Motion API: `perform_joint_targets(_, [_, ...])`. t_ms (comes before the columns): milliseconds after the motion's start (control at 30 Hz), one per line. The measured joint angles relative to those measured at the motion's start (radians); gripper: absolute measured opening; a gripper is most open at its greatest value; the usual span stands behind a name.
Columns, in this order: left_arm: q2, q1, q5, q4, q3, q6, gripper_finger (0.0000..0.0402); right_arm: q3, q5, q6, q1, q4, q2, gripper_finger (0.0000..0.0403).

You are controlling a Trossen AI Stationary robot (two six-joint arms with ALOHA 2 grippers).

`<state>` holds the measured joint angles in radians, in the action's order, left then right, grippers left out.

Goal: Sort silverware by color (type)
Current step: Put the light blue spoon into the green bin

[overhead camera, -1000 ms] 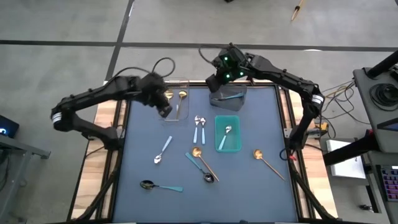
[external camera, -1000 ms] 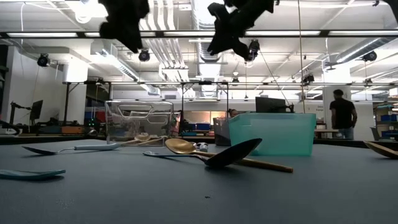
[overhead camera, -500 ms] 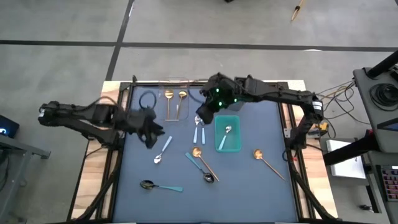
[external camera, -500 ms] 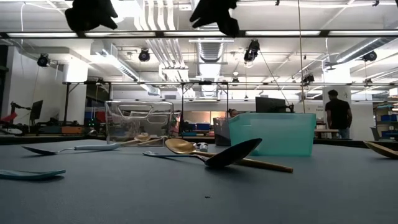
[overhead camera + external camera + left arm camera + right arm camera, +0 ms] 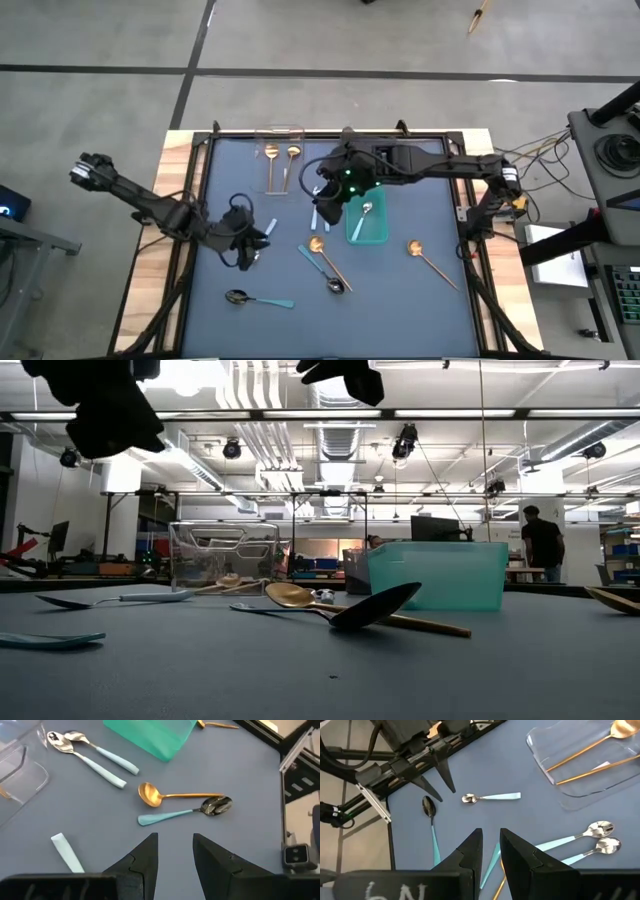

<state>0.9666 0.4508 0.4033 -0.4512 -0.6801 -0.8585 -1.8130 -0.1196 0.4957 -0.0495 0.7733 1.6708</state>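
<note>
The left gripper [image 5: 250, 250] hovers at about eight o'clock on the blue surface [image 5: 420, 300], jaws narrowly apart and empty, over a light-blue-handled spoon [image 5: 266, 232]. The right gripper [image 5: 322, 203] hangs near the centre, jaws likewise narrow and empty, above a pair of light-blue spoons [image 5: 590, 836]. Two gold spoons [image 5: 281, 160] lie in the clear bin [image 5: 300, 130] at twelve o'clock; one silver spoon [image 5: 364, 215] lies in the teal bin [image 5: 380, 236]. Other spoons are scattered toward six o'clock.

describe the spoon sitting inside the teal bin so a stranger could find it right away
Find the teal bin right of the table's middle, just by the right gripper. One spoon lies inside it, with a silver bowl and light-blue handle. Its lookalikes all lie loose on the mat.
</note>
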Motion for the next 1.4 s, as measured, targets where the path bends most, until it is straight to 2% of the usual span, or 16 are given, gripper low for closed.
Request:
perform_joint_targets(133, [0.000, 0.004, 0.038, -0.023, 0.011, -0.026, 0.0103, 0.000, 0.000, -0.014, 0.000, -0.001, 0.015, 0.0059])
perform_joint_targets(333, [-0.009, 0.007, 0.036, -0.041, 0.013, -0.019, 0.0103, 0.000, -0.002, -0.118, 0.000, -0.038, 0.049, 0.0059])
perform_joint_targets(433, [-0.025, 0.007, 0.039, -0.043, -0.032, -0.018, 0.0103, 0.000, -0.001, -0.172, 0.000, -0.063, 0.067, 0.0059])
perform_joint_targets(567, [-0.044, 0.008, 0.095, -0.084, -0.120, 0.009, 0.0103, 0.000, 0.018, -0.240, -0.003, -0.107, 0.076, 0.0059])
perform_joint_targets(833, [-0.039, 0.008, 0.140, -0.291, -0.268, 0.038, 0.0103, 0.001, 0.017, -0.292, -0.003, -0.247, 0.108, 0.0059])
perform_joint_targets(1000, [-0.023, 0.008, 0.138, -0.327, -0.248, 0.009, 0.0103, 0.000, 0.018, -0.345, -0.003, -0.298, 0.125, 0.0059])
perform_joint_targets(1167, [0.013, 0.008, 0.139, -0.330, -0.207, -0.008, 0.0103, 0.000, 0.019, -0.443, -0.003, -0.271, 0.136, 0.0059])
perform_joint_targets(1400, [0.068, 0.008, 0.155, -0.307, -0.109, -0.091, 0.0108, 0.000, 0.046, -0.443, -0.003, -0.206, 0.146, 0.0059])
